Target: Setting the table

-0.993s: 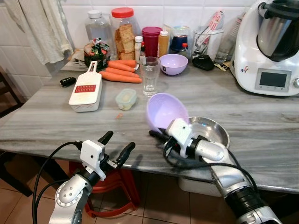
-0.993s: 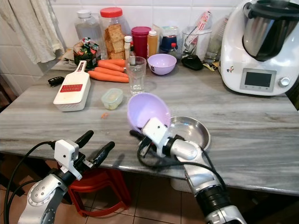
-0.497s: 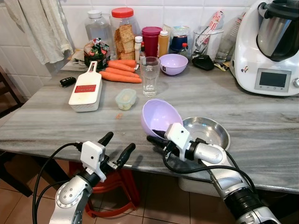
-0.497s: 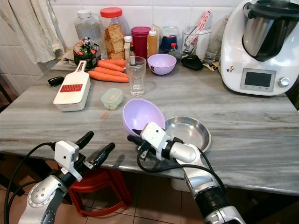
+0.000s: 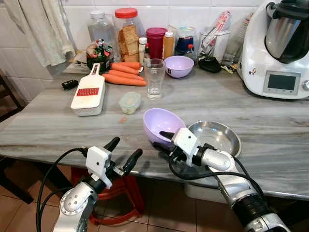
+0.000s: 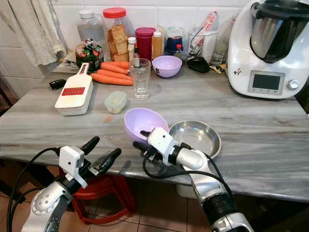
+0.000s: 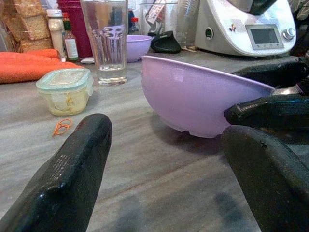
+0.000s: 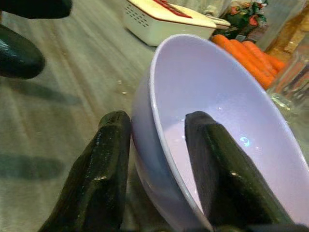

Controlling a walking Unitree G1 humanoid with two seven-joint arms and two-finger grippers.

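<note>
A: Item one, nearest us: left gripper [image 5: 124, 153], black jaws spread apart, holding nothing, hovering at the near edge of the grey marbled stone surface [image 5: 58, 128].

B: Idle, I'd say, kept clear of the work. Item two?

A: Right gripper [image 5: 164, 141], jaws parted around the near rim of the large lilac plastic bowl [image 5: 161, 124], one finger [image 8: 219, 169] inside, one outside. A rim pinch suits a bowl too wide to span.

B: Bowl's position?

A: On or just above the surface, tilted slightly, beside the shallow stainless steel dish [image 5: 216, 137]. From the head views I cannot tell contact; the left wrist view shows its base down at the surface, shadow beneath. The right wrist view shows the jaws around the rim clearly.

B: Further back?

A: Small lidded clear plastic tub [image 5: 130, 102], white slicer with red label [image 5: 89, 92], clear drinking glass [image 5: 155, 78], orange carrots [image 5: 123, 72], small lilac bowl [image 5: 179, 65], white kitchen appliance [image 5: 276, 53].
</note>
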